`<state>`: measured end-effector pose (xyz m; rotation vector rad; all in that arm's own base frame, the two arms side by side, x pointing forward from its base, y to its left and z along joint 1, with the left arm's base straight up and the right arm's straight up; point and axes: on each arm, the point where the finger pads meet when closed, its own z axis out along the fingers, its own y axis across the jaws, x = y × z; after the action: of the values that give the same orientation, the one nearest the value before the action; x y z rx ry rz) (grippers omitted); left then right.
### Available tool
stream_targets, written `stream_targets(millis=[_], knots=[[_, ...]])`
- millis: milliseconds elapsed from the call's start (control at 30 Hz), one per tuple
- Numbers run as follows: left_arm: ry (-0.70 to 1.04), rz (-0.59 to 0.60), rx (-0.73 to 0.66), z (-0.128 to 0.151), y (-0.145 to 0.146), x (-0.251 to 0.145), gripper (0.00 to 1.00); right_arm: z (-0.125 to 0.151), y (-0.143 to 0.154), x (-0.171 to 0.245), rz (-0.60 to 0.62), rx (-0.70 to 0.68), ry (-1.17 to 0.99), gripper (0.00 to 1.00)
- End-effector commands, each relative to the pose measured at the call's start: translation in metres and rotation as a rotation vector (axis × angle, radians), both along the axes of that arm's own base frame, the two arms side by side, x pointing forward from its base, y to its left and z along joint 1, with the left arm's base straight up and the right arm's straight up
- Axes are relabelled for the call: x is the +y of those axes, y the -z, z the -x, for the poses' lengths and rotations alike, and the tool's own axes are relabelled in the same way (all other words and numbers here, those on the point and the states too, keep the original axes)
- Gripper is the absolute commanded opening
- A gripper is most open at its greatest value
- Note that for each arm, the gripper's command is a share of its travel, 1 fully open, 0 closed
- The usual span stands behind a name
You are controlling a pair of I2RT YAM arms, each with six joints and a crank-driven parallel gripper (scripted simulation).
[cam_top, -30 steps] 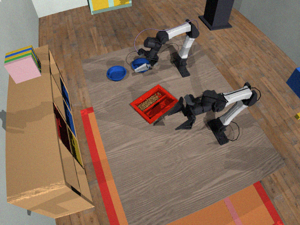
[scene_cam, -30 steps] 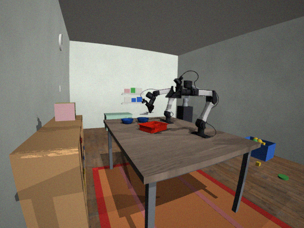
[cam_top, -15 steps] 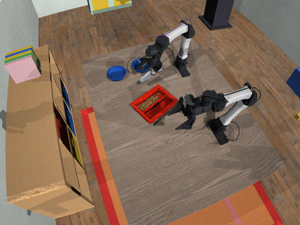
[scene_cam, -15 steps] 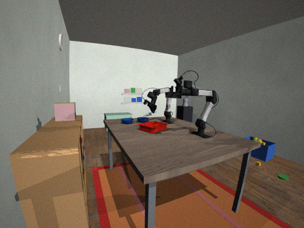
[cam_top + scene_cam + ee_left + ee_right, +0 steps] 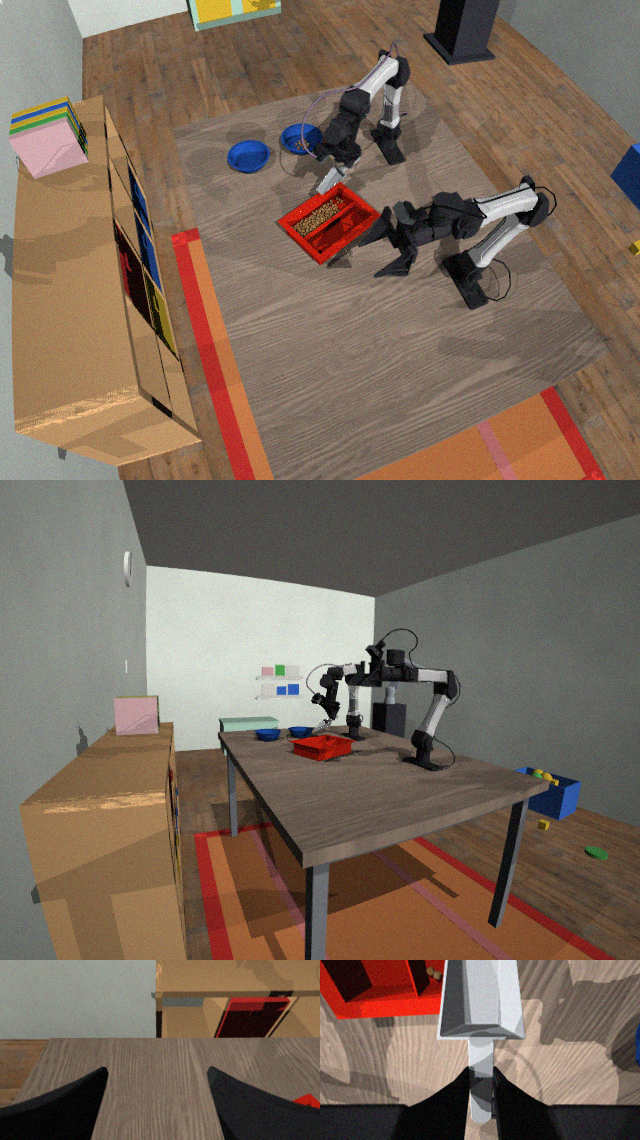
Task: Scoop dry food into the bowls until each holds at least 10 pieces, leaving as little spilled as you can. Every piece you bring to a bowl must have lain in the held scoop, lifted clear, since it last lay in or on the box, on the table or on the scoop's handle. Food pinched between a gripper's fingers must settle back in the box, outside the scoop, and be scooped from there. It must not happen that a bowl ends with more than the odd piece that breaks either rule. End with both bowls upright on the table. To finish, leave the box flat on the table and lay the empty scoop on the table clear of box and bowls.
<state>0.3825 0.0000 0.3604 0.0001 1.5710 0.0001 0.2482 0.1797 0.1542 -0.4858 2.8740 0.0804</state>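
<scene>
The metal scoop (image 5: pixel 330 180) (image 5: pixel 323 725) (image 5: pixel 481 1001) hangs at the food-side edge of the red divided box (image 5: pixel 319 261) (image 5: pixel 323 751) (image 5: pixel 312 1099) (image 5: pixel 387 1009), its handle clamped in the right tool (image 5: pixel 353 161) (image 5: pixel 333 717) (image 5: pixel 481 1069). Brown food pieces (image 5: pixel 316 217) (image 5: pixel 433 973) lie in one compartment of the box. Beyond the box on the bench (image 5: pixel 361 361) (image 5: pixel 392 790) (image 5: pixel 158 1091) (image 5: pixel 429 1054), one blue bowl (image 5: pixel 289 147) (image 5: pixel 299 732) holds pieces; the other blue bowl (image 5: pixel 248 156) (image 5: pixel 267 734) shows none. Near the box's opposite side, the left tool (image 5: pixel 369 258) (image 5: pixel 158 1069) stands with fingers spread.

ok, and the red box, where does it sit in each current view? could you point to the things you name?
Red box (image 5: pixel 316 252) (image 5: pixel 320 752) (image 5: pixel 310 1100) (image 5: pixel 391 1009):
Top: centre.
Exterior: centre, slightly below mid-height.
Left wrist: only a corner, lower right edge.
Right wrist: upper left, cut off by the frame.
Shared landmark: the wood-grain table top (image 5: pixel 361 335) (image 5: pixel 387 795) (image 5: pixel 158 1102) (image 5: pixel 418 1050).
</scene>
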Motion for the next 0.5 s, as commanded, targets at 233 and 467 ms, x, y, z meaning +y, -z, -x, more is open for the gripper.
stream_targets(millis=[233, 467], knots=[[0.0, 0.001, -0.053, 0.002, -0.02, 0.0, 1.0, 0.019, -0.013, 0.03, 0.036, 0.028, -0.041, 0.0], [0.0, 0.001, -0.053, 0.002, -0.02, 0.0, 1.0, 0.01, -0.016, 0.042, -0.021, -0.011, -0.058, 0.0]])
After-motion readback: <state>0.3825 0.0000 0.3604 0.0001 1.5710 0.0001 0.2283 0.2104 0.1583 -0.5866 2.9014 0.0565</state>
